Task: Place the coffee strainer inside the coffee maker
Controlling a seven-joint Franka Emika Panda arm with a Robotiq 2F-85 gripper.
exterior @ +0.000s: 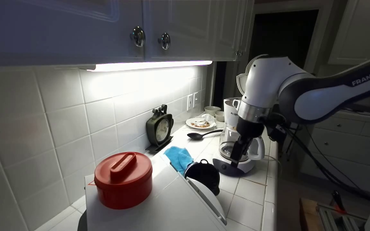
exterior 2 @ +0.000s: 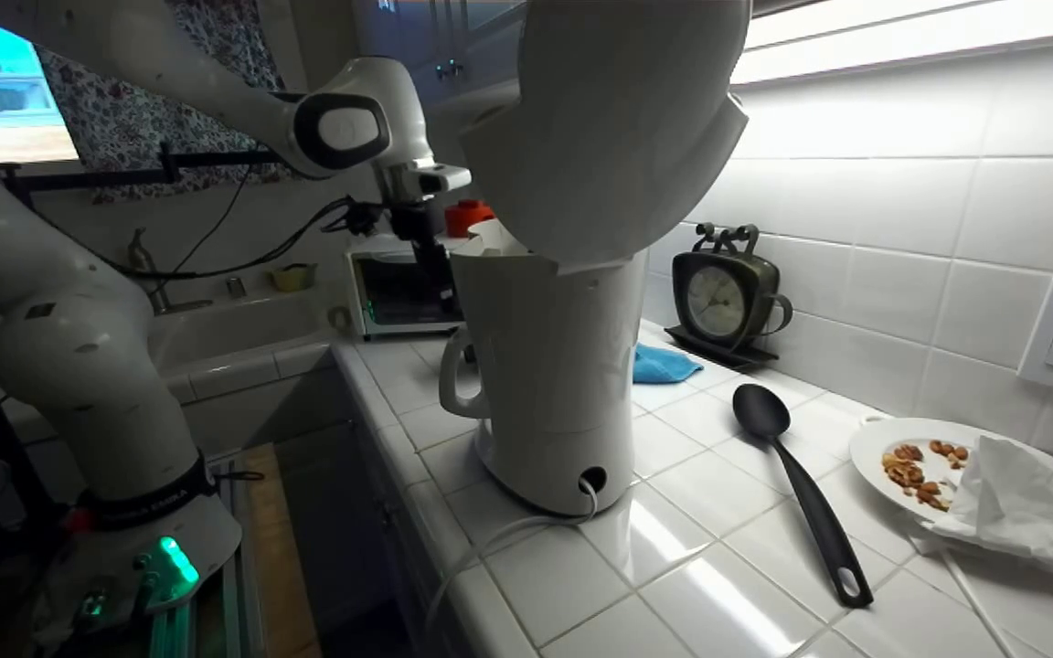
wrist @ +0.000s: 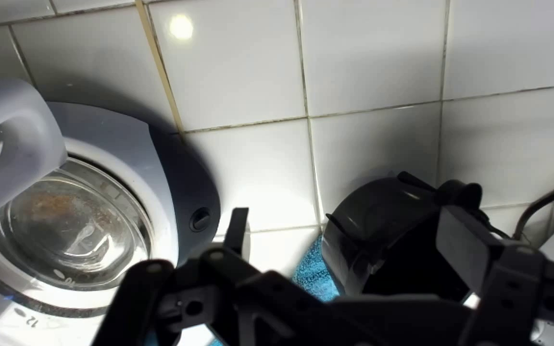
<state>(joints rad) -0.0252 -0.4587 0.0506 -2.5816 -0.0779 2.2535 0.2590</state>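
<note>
In the wrist view, the tool (wrist: pixel 346 230) is gaping wide, and the black coffee strainer (wrist: pixel 375 223) is showing within the gap. The strainer is lying tilted on the counter (wrist: pixel 248 62), three o'clock of the coffee maker (wrist: pixel 159 202), with a blue cloth (wrist: pixel 316 274) peeking out at the strainer's eight o'clock. In an exterior view, the tool is hanging before the glass carafe (exterior: pixel 226 144), the strainer sitting apart at eight o'clock.
</note>
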